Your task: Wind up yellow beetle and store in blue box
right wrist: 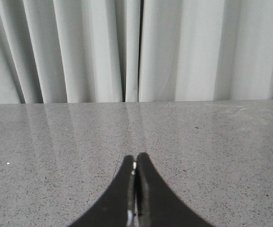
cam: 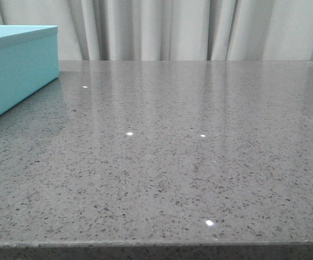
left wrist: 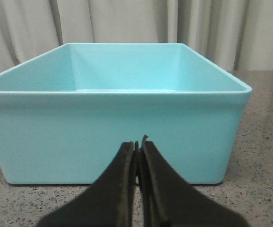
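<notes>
The blue box stands at the far left of the grey table in the front view. In the left wrist view the blue box fills the scene, open at the top, and its visible inside holds nothing. My left gripper is shut and empty, just in front of the box's near wall. My right gripper is shut and empty, low over bare table. The yellow beetle is out of view in all frames. Neither gripper shows in the front view.
The speckled grey table stretches from the box to the right, with its front edge at the bottom of the front view. Pale curtains hang behind the table's far edge.
</notes>
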